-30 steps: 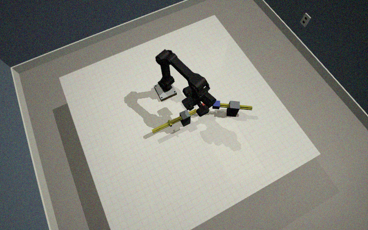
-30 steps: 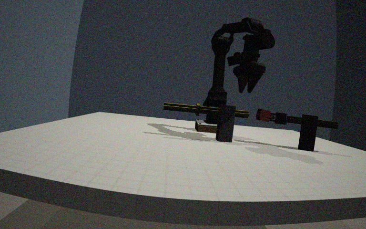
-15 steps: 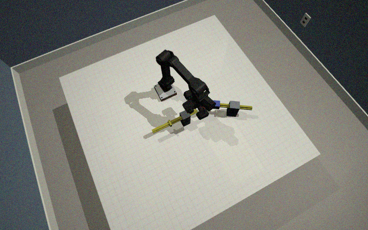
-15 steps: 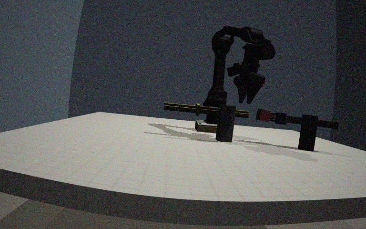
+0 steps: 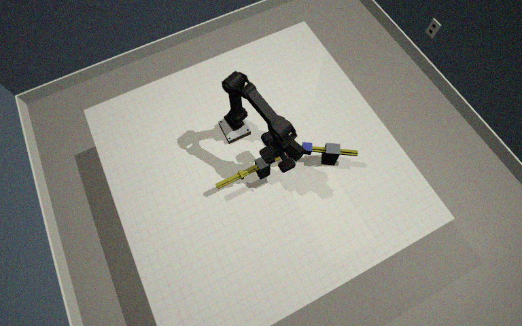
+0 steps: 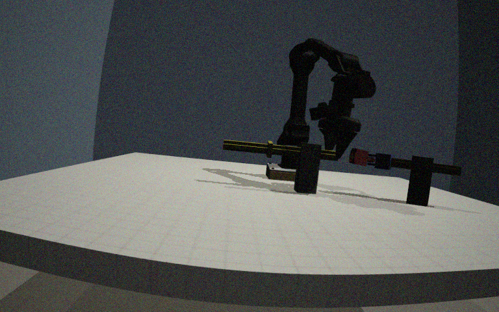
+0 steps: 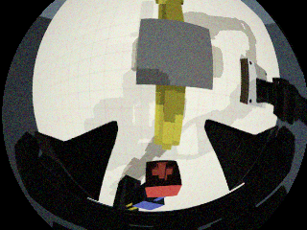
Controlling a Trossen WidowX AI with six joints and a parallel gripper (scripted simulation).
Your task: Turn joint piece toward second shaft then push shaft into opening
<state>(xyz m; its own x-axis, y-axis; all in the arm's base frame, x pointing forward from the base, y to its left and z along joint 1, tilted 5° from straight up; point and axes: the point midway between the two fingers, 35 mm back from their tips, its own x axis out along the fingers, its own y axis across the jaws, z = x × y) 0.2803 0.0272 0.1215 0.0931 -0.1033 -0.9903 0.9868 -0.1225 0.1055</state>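
The sliding yellow shaft (image 5: pixel 237 176) runs through its grey block (image 5: pixel 262 167); in the wrist view the shaft (image 7: pixel 169 111) passes under the block (image 7: pixel 175 53) and ends short of the red joint piece (image 7: pixel 163 178). The joint piece (image 6: pixel 358 156) hangs on a blue hinge part (image 6: pixel 383 160) at the end of the fixed shaft (image 5: pixel 344 151), which sits in the second block (image 5: pixel 332 152). The joint's dark opening faces the yellow shaft's tip. My gripper (image 6: pixel 339 148) is open and empty, low over that tip (image 7: pixel 168 144), one finger on each side, touching nothing that I can see.
A small collar (image 5: pixel 240 174) sits on the sliding shaft's outer part. The arm's base plate (image 5: pixel 234 130) stands behind the two blocks. A raised rim (image 5: pixel 33 169) surrounds the floor area.
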